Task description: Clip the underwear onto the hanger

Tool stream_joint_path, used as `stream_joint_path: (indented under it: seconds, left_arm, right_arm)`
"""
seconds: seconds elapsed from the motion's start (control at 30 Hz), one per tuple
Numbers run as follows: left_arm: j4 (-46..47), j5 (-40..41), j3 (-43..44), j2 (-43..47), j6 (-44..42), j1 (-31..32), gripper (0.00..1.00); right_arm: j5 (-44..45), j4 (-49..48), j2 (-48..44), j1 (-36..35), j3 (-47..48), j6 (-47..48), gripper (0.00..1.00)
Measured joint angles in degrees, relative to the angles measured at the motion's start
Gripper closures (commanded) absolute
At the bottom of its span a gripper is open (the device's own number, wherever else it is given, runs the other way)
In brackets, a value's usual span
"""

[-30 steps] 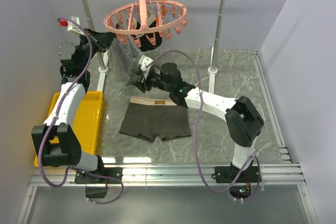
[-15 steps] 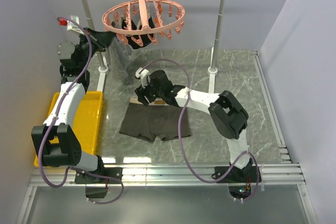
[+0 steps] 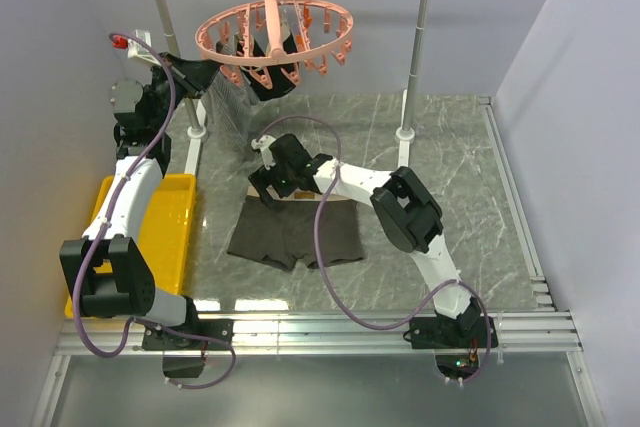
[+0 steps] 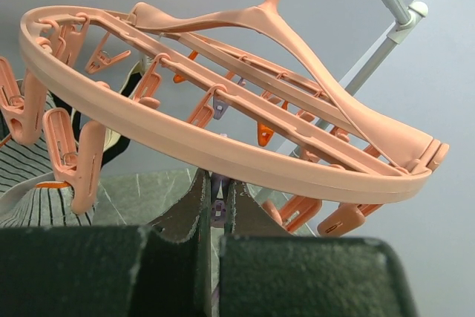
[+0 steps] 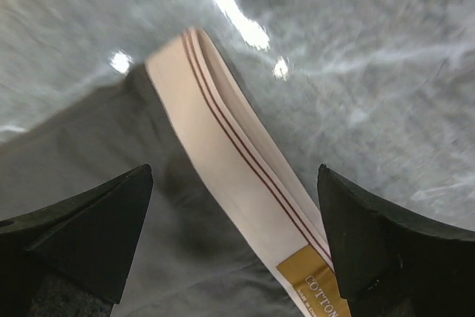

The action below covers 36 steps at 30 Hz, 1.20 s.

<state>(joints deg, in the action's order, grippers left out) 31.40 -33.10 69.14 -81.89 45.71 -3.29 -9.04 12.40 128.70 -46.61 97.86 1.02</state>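
Your left gripper (image 4: pixel 217 200) is clenched just below the hanger (image 4: pixel 223 141), a glossy salmon plastic ring hung with pegs. Your right gripper (image 5: pixel 234 183) is spread wide, gripping nothing. The underwear (image 5: pixel 82 161) lies under it: dark matte knit, with a flat beige waistband (image 5: pixel 223 146) striped maroon between the fingers.

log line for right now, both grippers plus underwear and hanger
left gripper: shut, near hanger | right gripper: open, over waistband | underwear: flat on table, unclipped

R fingers (image 5: pixel 82 228) opened, moved over underwear (image 3: pixel 295 235) waistband.
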Motion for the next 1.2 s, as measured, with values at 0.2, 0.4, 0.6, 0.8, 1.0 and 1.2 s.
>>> stream_joint_path:
  seconds: [0.2,0.4,0.6,0.8,1.0,1.2]
  left_arm:
    - [0.00,0.00,0.00,0.00,0.02,0.00,1.00]
    - [-0.02,0.00,0.00,0.00,0.02,0.00,1.00]
    - [-0.02,0.00,0.00,0.00,0.00,0.00,1.00]
    - [-0.04,0.00,0.00,0.00,0.00,0.00,1.00]
    - [-0.76,0.04,0.00,0.00,-0.13,0.00,1.00]
    - [-1.99,0.04,0.02,0.00,-0.09,0.00,1.00]
  right_arm:
    - [1.99,2.93,1.84,-0.17,1.51,-0.09,0.01]
    - [4.04,6.80,3.34,-0.50,5.03,-0.09,0.01]
    - [3.50,9.77,3.45,-0.52,6.12,-0.15,0.00]
    - [3.23,12.76,4.92,-0.79,9.16,-0.15,0.00]
    - [7.19,14.05,6.38,-2.27,11.23,0.02,0.20]
    - [9.46,13.99,6.45,-3.72,11.39,0.35,0.94]
